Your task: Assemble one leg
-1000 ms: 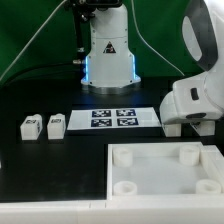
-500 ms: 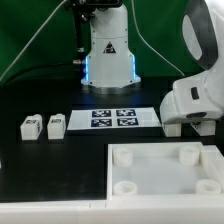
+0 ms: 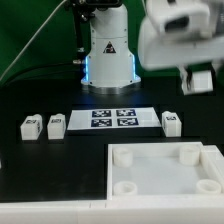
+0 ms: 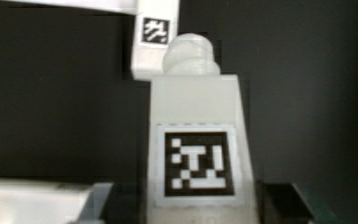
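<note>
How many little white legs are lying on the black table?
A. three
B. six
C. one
A: three legs lie on the table, two at the exterior view's left of the marker board and one at its right.

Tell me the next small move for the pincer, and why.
Probably carry the leg toward the closest corner socket of the white top. The wrist view shows the leg clamped in the pincer, and the exterior view shows the pincer raised clear of the table.
</note>
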`<action>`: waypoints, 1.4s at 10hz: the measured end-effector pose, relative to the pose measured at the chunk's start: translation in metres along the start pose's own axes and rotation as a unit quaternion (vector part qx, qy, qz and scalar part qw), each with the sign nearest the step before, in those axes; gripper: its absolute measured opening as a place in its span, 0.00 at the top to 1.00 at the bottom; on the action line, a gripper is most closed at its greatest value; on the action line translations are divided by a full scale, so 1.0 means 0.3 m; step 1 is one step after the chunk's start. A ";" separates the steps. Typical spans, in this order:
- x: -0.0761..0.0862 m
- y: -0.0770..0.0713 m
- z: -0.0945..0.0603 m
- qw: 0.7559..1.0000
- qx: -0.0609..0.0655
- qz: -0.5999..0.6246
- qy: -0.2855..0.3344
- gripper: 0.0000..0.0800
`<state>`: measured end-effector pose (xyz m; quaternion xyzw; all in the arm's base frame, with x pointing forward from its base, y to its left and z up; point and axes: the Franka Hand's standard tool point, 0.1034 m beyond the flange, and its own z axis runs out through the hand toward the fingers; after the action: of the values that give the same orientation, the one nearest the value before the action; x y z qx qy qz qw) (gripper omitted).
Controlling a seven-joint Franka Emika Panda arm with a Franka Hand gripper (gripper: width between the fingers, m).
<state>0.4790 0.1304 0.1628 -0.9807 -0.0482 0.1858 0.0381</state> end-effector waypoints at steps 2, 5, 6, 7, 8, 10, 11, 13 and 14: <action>0.016 0.005 -0.047 0.992 -0.006 0.001 0.129 0.64; 0.059 0.021 -0.071 0.964 -0.009 -0.017 0.266 0.64; 0.133 0.069 -0.121 0.947 -0.014 -0.039 0.319 0.64; 0.202 0.109 -0.159 0.933 -0.016 -0.048 0.357 0.64; 0.273 0.106 -0.195 0.906 -0.013 -0.045 0.420 0.64; 0.284 0.112 -0.174 0.861 -0.019 -0.047 0.507 0.64; 0.273 0.116 -0.137 0.871 -0.019 -0.047 0.488 0.64; 0.278 0.115 -0.147 0.869 -0.019 -0.047 0.492 0.64; 0.278 0.115 -0.146 0.869 -0.019 -0.047 0.491 0.64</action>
<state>0.5752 0.1026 0.1701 -0.9424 -0.0730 -0.3230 0.0474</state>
